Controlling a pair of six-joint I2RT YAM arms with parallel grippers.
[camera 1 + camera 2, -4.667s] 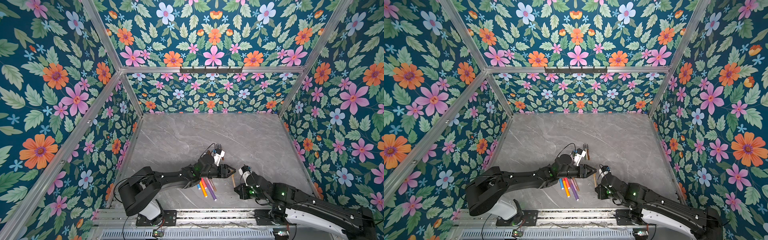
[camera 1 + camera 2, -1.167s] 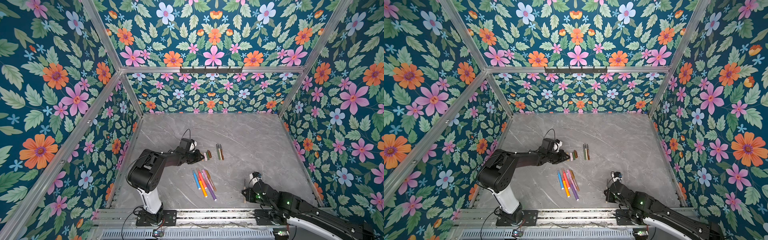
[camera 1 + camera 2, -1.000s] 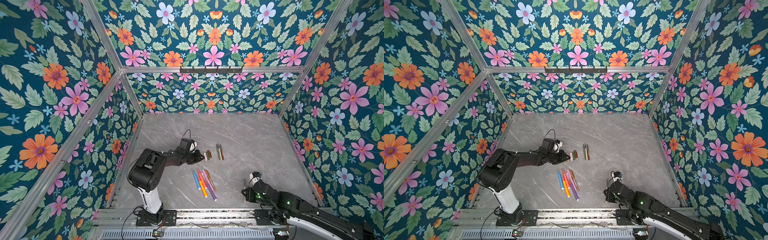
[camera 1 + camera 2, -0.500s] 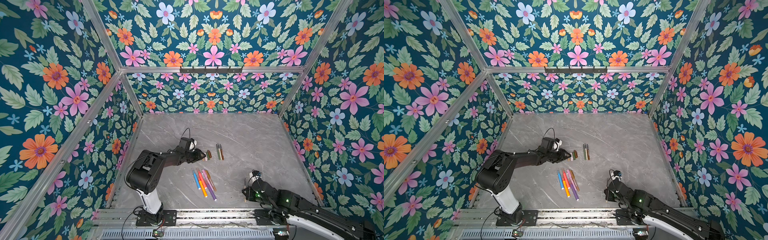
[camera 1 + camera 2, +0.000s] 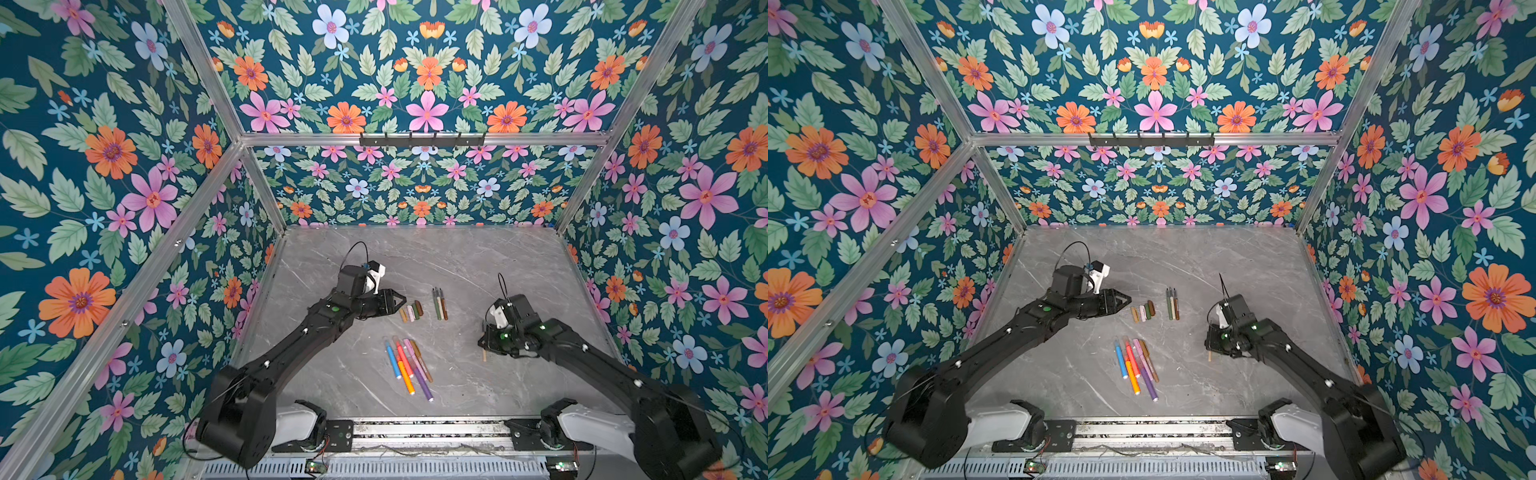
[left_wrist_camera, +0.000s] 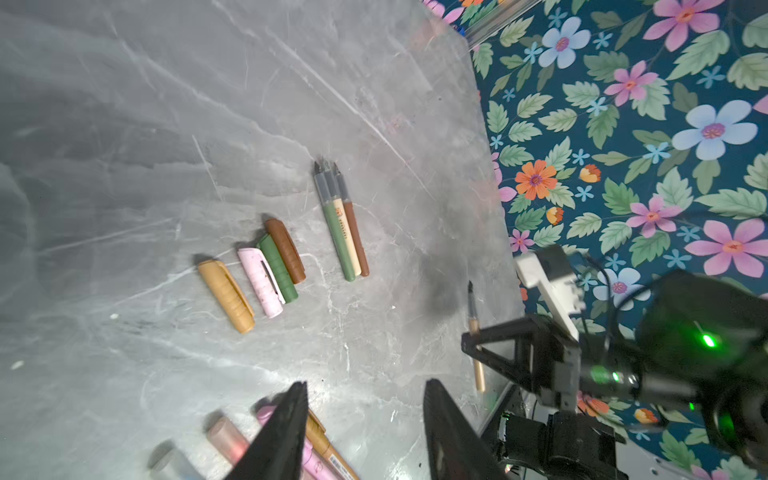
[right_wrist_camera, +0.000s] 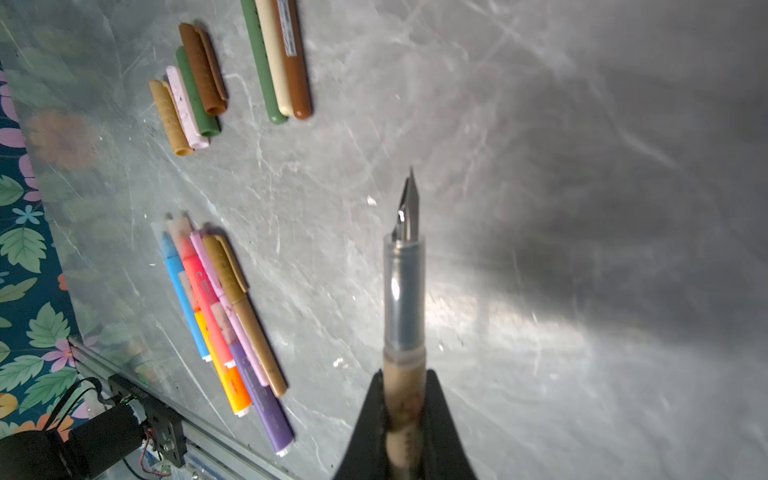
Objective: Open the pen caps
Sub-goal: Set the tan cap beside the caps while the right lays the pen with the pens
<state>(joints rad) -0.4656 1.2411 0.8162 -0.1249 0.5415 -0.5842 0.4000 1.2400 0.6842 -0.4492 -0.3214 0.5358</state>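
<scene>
Several loose pen caps (image 5: pixel 411 311) (image 5: pixel 1144 311) lie in a row mid-table: tan (image 6: pixel 226 296), pink (image 6: pixel 261 282), green (image 6: pixel 278 268) and brown (image 6: pixel 286 250); the right wrist view shows the same pen caps (image 7: pixel 189 87). My left gripper (image 5: pixel 397 297) (image 5: pixel 1123 300) (image 6: pixel 365 399) hovers just left of that row, open and empty. My right gripper (image 5: pixel 484 340) (image 5: pixel 1210 338) (image 7: pixel 405 399) is shut on an uncapped tan pen (image 7: pixel 404 291) (image 6: pixel 471 307), its nib bare, held above the table at the right.
Three uncapped pens (image 5: pixel 439 303) (image 5: pixel 1172 304) (image 6: pixel 345 232) lie side by side right of the caps. Several capped pens (image 5: pixel 409 365) (image 5: pixel 1138 365) (image 7: pixel 224 316) lie bunched near the front edge. Floral walls enclose the grey marble table (image 5: pixel 457 257).
My left gripper has left the tan cap beside the row and drawn back a little. My right arm has moved away from the front edge with the tan pen.
</scene>
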